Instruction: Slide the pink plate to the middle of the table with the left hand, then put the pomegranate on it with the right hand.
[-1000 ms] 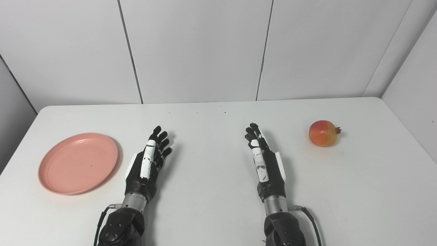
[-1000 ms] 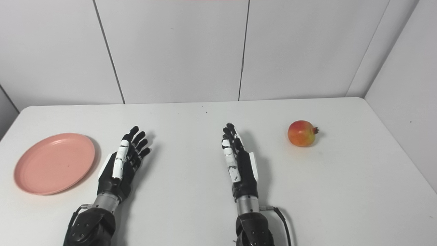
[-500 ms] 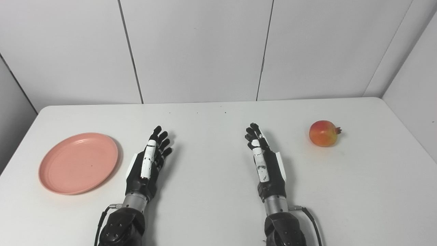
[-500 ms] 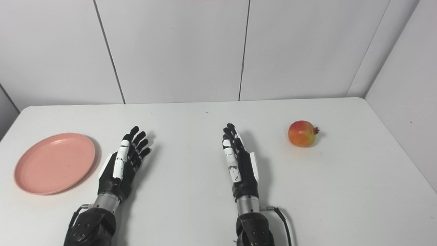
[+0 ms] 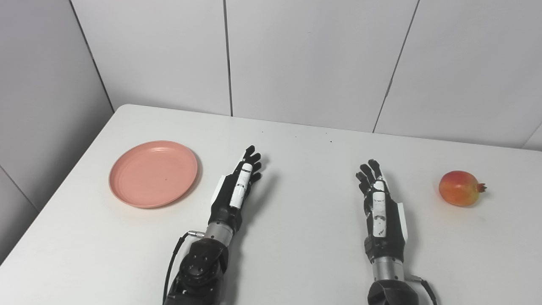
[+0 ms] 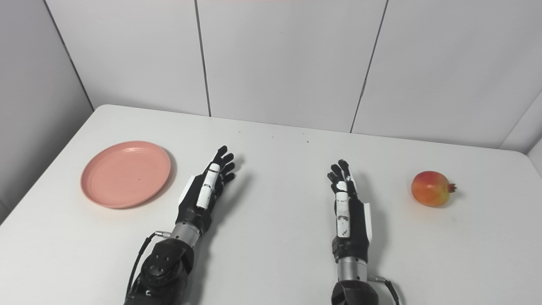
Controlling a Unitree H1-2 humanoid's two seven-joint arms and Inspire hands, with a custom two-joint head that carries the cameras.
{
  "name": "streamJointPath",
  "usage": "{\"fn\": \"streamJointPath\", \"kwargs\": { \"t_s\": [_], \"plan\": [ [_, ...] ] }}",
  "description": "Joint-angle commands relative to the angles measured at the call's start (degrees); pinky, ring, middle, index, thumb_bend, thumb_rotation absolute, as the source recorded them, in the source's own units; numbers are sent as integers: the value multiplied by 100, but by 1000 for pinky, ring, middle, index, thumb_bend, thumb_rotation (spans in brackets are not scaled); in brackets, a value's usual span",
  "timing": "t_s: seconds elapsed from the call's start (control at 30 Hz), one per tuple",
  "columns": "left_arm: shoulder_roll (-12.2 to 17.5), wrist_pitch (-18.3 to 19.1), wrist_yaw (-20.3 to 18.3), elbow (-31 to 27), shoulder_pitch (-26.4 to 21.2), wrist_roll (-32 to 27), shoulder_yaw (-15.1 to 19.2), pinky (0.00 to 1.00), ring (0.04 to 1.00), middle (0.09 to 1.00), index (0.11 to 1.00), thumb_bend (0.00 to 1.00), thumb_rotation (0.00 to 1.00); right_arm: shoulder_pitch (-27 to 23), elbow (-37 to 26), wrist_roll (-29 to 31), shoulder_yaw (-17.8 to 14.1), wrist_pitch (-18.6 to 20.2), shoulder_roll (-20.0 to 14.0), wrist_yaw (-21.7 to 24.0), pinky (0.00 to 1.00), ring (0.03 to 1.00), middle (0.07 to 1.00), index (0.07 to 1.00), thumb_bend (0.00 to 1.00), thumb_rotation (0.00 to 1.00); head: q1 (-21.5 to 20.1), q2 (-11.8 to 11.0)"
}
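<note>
**Resting both hands open on a white tabletop, plate and fruit untouched**

Looking down, we see a smooth, matte white tabletop (image 5: pixel 305 254) with rounded corners, bare apart from a few tiny dark specks near its far edge. Behind it stand pale grey wall panels (image 5: pixel 309 59) divided by thin dark seams, and another panelled wall closes in along the left edge.

We find the pink plate (image 5: pixel 153 173) near the left edge of the tabletop. It is round and shallow, with a low raised rim and a dull, plastic-looking salmon finish, and it lies flat with nothing on it. The pomegranate (image 5: pixel 459 194) sits toward the right edge, well apart from the plate. It is roundish, its skin shading from red to yellow-orange, with a small dark crown pointing toward the right edge.

Between them lie our two hands. The left hand (image 5: pixel 235 195) is black with a white strip along one finger and white side plates. Its fingers are spread and stretched toward the far edge, holding nothing, just beside the plate's rim but not touching it. The right hand (image 5: pixel 380 207) is built the same way, fingers extended and slightly apart, empty, and near the pomegranate without reaching it. Each wrist shows a short metal collar, and a thin dark cable trails by each forearm at the near edge.
</note>
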Motion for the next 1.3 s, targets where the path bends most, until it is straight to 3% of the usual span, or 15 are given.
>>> {"fn": "streamJointPath", "kwargs": {
  "t_s": [0.0, 0.4, 0.6, 0.83, 1.27],
  "plan": [
    [-71, -95, -16, 75, -83, 92, -96, 936, 952, 955, 947, 415, 1000, 196, 123, 22, -91, -208, -157, 101, 969, 907, 912, 930, 541, 964, 51, -17],
    [-246, -171, 116, 205, -88, 119, -77, 930, 943, 940, 928, 397, 1000, 194, 184, 104, -144, -260, -255, 135, 969, 909, 911, 926, 559, 941, 477, -200],
    [-325, -442, 122, 437, -128, 199, -142, 940, 951, 950, 936, 390, 1000, 188, 288, 244, -176, -376, -400, 306, 979, 924, 925, 936, 584, 948, 884, -365],
    [-344, -573, 131, 589, -172, 275, -191, 926, 946, 955, 948, 376, 1000, 152, 449, 320, -199, -505, -506, 412, 997, 943, 941, 948, 623, 960, 961, -411],
    [-329, -828, 164, 725, -209, 318, -159, 922, 940, 947, 935, 379, 1000, 154, 517, 357, -206, -583, -487, 421, 991, 938, 935, 945, 597, 970, 911, -449]
  ]
}}
